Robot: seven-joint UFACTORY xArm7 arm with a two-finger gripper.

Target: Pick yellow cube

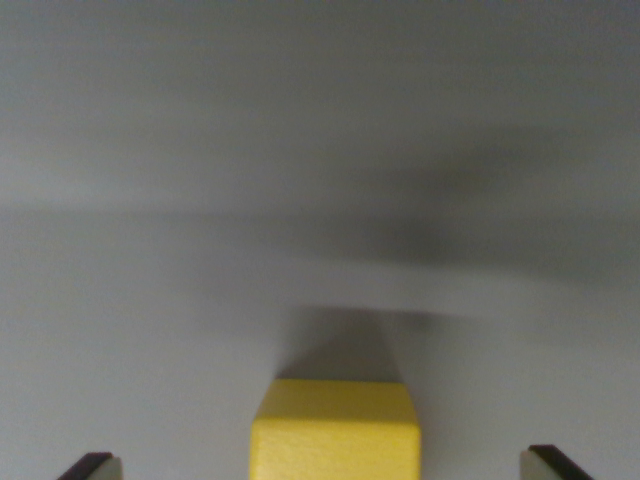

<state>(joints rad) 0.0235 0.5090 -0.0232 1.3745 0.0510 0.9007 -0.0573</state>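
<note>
Gripper (320, 465) spread wide, dark fingertips (92, 466) at both bottom corners, nothing clamped. Solid yellow cube (335, 430) centred between them at bottom edge, on blurred plain grey surface (150, 300). Lined up; closing and lifting left.

Only one obstacle in the wrist view: yellow cube (335, 432), low and centred, standing on the grey table (200, 150). Between the two claw fingertips (92, 466), seen at the bottom corners, wide open gaps on either side of the cube, no contact with either tip. Left of the cube, bare table out to the wrist view's left edge; right of it, the same out to the right edge. Beyond the cube, open surface all the way up, blurred, crossed only by soft dark shadows. Nothing else standing in the way anywhere in view.
</note>
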